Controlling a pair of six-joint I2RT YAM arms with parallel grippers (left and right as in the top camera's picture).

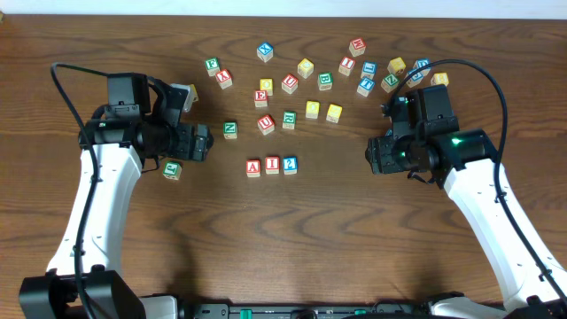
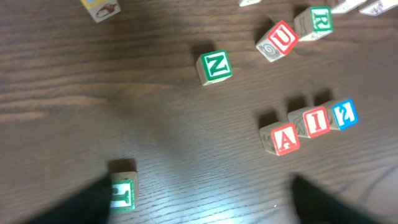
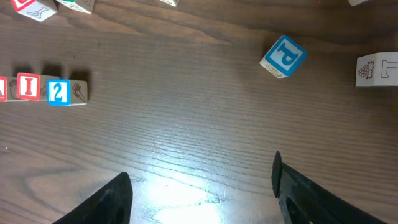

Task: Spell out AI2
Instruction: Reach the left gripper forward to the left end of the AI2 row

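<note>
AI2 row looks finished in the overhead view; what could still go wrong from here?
The A cube, I cube and 2 cube sit close in one row, so a nudge to any one would likely shift the others. The green-lettered cube lies well below the open left gripper; coming down could knock it.

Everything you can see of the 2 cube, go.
Small light-wood 2 cube: top face white with blue border and blue 2, one side bearing a faint drawing. Sits flat on the table, last in the row after the A cube, a small gap away from the I cube. Nothing touches it.
</note>
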